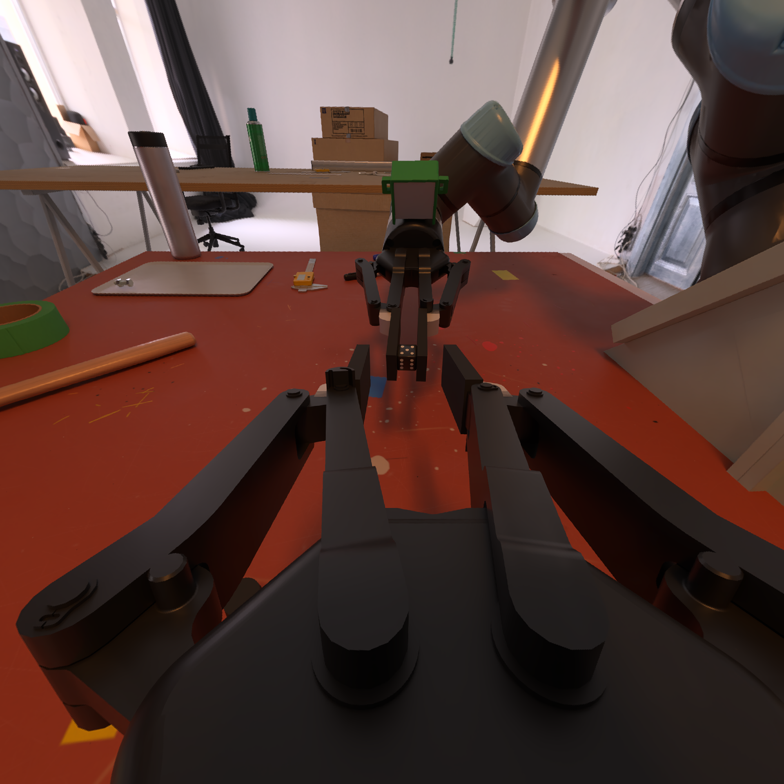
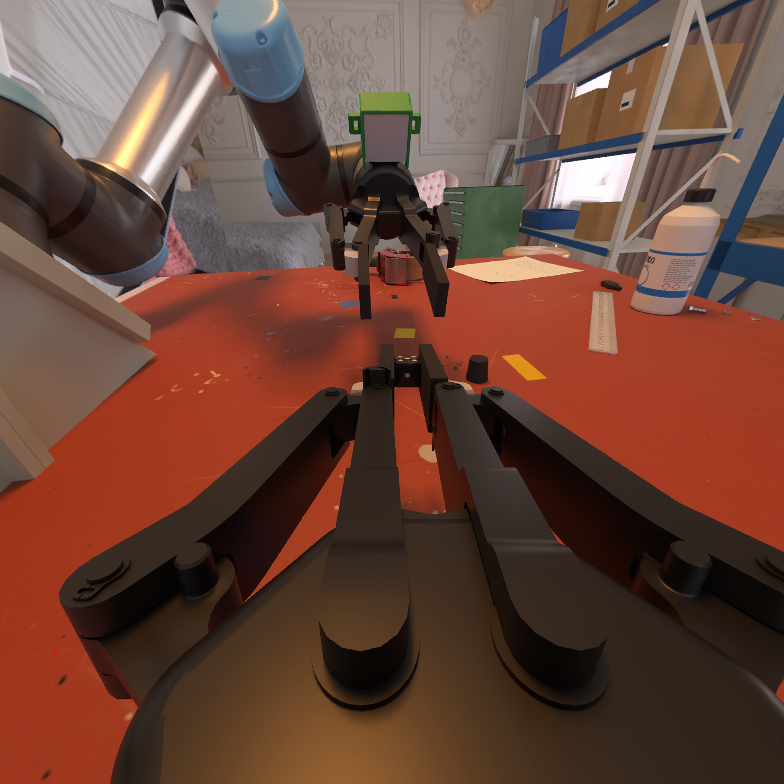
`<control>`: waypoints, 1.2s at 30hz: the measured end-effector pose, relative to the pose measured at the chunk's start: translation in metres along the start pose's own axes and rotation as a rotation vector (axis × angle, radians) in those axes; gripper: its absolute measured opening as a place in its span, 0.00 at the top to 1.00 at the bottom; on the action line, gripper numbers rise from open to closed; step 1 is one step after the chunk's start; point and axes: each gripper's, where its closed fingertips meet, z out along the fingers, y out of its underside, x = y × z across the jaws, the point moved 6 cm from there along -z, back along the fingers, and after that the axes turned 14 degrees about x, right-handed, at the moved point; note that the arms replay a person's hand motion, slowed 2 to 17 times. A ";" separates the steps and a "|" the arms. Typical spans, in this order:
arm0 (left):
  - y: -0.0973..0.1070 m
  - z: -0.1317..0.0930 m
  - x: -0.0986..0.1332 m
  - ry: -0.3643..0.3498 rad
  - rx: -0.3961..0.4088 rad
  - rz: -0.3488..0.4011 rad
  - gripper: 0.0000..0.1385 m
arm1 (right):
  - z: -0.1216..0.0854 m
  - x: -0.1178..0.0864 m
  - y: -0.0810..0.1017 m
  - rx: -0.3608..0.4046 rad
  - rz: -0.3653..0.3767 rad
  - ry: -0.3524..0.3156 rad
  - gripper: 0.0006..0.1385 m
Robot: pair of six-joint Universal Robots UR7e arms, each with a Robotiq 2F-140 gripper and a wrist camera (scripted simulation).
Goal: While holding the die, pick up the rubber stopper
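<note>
Right gripper (image 2: 407, 367) clamped on the black die (image 2: 407, 370), jaws pressed to two opposite faces, pips showing on top and on the near face; held low, whether just clear of the red bench (image 2: 212, 445) or resting on it cannot be told. Left gripper (image 1: 406, 382) empty, jaws apart, hanging over the bench opposite the right one and pointing toward it. Rubber stopper (image 2: 477, 368) standing upright on the bench, a small dark tapered plug with the narrow end up, just right of the die in the right wrist view and near a yellow tape strip (image 2: 524, 367); only partly seen in the left wrist view, the rest hidden behind that gripper. Probably light, slightly yielding and grippy, so unlikely to slip, but the taper may squeeze it downward out of a pinch; best taken low, across the wider base, jaws square to the sides. Small and short, so easily toppled by a finger arriving off-centre
</note>
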 end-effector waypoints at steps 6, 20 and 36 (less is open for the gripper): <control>0.003 0.002 0.000 0.004 -0.007 -0.016 0.66 | 0.002 -0.001 0.001 -0.015 -0.060 0.016 0.89; 0.015 0.009 0.001 -0.012 -0.074 0.021 0.68 | 0.006 -0.002 0.003 -0.045 -0.114 0.043 0.89; 0.025 0.006 -0.012 -0.091 -0.146 -0.006 0.69 | 0.003 0.007 0.005 -0.116 -0.070 0.163 0.89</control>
